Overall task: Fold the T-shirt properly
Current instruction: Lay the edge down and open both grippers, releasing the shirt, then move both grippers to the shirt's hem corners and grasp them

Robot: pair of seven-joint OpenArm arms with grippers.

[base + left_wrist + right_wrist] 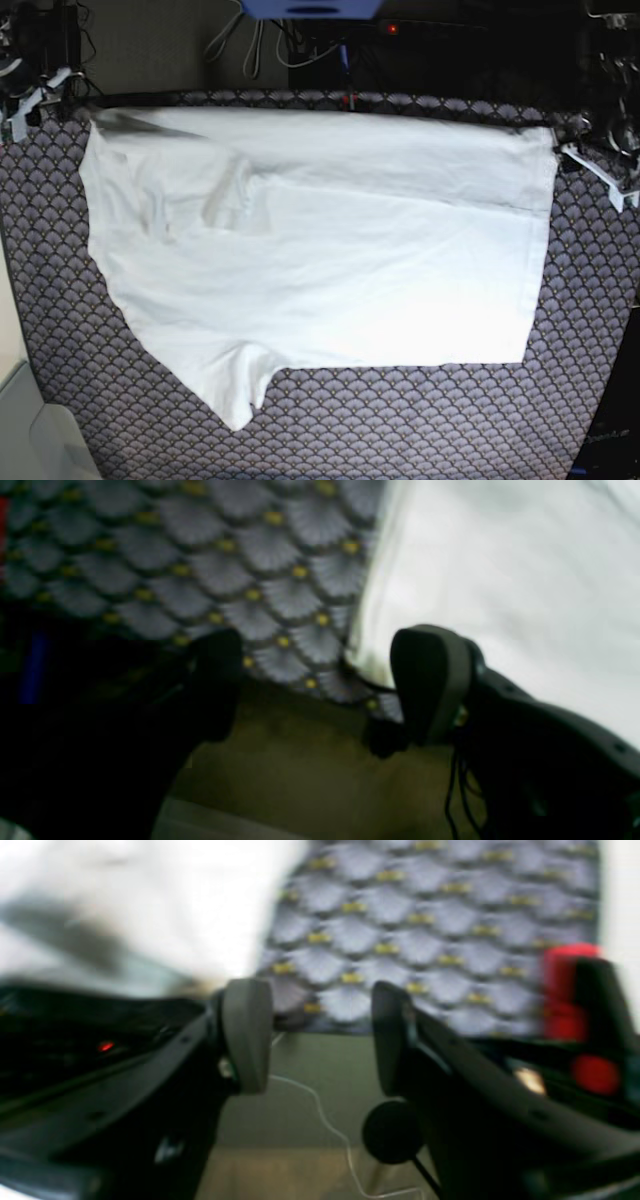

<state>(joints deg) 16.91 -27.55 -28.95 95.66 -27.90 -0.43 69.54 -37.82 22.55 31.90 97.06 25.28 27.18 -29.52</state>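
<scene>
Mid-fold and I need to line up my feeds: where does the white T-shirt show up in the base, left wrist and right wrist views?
Base: the T-shirt lies spread over most of the middle of the picture.
Left wrist: it fills the upper right, beyond the left gripper, whose jaws stand apart.
Right wrist: a blurred white patch at the upper left, above the right gripper, jaws also apart.
Shared landmark: the scale-patterned cloth with yellow dots under the shirt.
</scene>
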